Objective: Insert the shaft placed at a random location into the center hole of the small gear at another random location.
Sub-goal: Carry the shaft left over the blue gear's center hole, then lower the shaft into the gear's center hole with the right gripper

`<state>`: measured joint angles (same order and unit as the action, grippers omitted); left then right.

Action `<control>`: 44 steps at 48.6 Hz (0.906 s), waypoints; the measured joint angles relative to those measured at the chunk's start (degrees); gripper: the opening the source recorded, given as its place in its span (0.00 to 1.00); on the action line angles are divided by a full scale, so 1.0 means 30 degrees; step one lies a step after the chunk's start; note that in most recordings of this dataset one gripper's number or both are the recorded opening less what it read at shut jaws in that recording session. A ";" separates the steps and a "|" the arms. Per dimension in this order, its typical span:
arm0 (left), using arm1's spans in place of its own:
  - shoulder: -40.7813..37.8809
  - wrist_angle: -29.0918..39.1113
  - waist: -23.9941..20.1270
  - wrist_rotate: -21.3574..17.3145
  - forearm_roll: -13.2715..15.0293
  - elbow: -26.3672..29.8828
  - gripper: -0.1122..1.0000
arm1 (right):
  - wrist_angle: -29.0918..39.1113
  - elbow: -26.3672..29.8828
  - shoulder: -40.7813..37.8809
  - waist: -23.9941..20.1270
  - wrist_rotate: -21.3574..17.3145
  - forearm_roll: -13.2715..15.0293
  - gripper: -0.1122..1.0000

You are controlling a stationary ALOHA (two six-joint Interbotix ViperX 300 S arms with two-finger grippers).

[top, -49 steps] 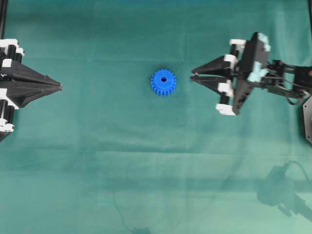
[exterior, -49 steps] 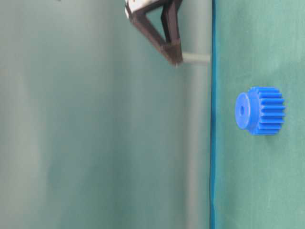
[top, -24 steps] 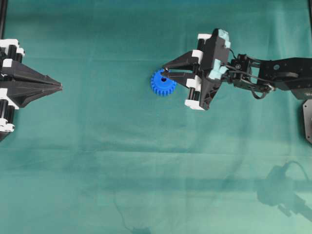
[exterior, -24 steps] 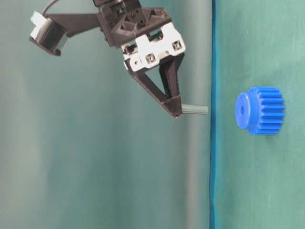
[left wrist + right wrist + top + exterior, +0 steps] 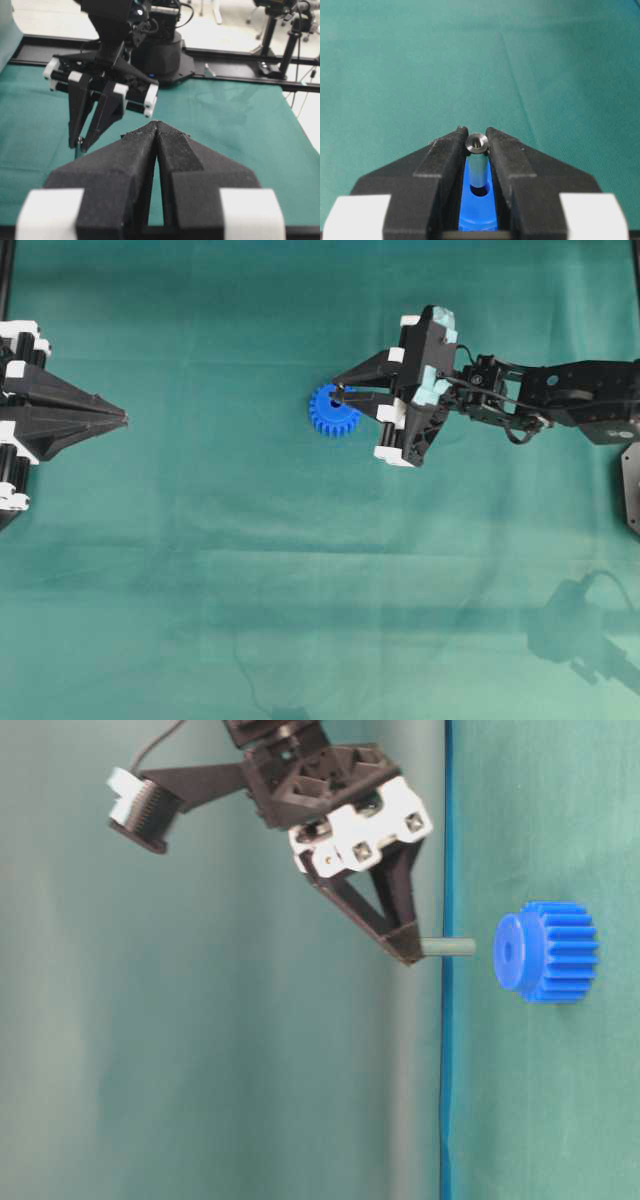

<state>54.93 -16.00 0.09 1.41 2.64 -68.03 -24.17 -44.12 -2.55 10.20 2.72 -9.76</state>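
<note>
The blue small gear (image 5: 331,413) lies flat on the green cloth near the middle. My right gripper (image 5: 339,392) hangs over its hub, shut on the silvery shaft (image 5: 448,947), which points down at the gear (image 5: 548,951). In the table-level view a small gap separates the shaft's tip from the center hole (image 5: 506,952). In the right wrist view the shaft (image 5: 478,162) sits between the fingers, lined up with the hole (image 5: 479,191) in the gear (image 5: 478,212). My left gripper (image 5: 124,418) is shut and empty at the far left, also seen in its wrist view (image 5: 157,123).
The right arm (image 5: 545,400) reaches in from the right edge. A black frame rail (image 5: 235,62) and the right arm's base (image 5: 162,47) stand beyond the cloth. Green cloth (image 5: 320,590) covers the table.
My right gripper has moved left and down with the shaft, from beside the gear to over its hub. The left arm and the gear have not moved.
</note>
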 measured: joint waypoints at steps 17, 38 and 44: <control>0.0000 0.0000 0.0000 0.0000 0.0000 -0.0029 0.10 | -0.0938 0.0029 -0.1348 0.0000 -0.0176 -0.0557 0.23; 0.0000 0.0000 0.0000 0.0000 0.0029 -0.0029 0.10 | -0.1230 0.0029 -0.1816 0.0029 -0.0264 -0.0586 0.23; 0.0000 0.0000 0.0000 0.0000 0.0029 -0.0029 0.10 | -0.1436 0.0029 -0.2285 0.0029 -0.0264 -0.0586 0.23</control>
<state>54.93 -16.00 0.09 1.41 2.72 -68.12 -28.48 -44.03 -9.40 10.28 1.93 -11.51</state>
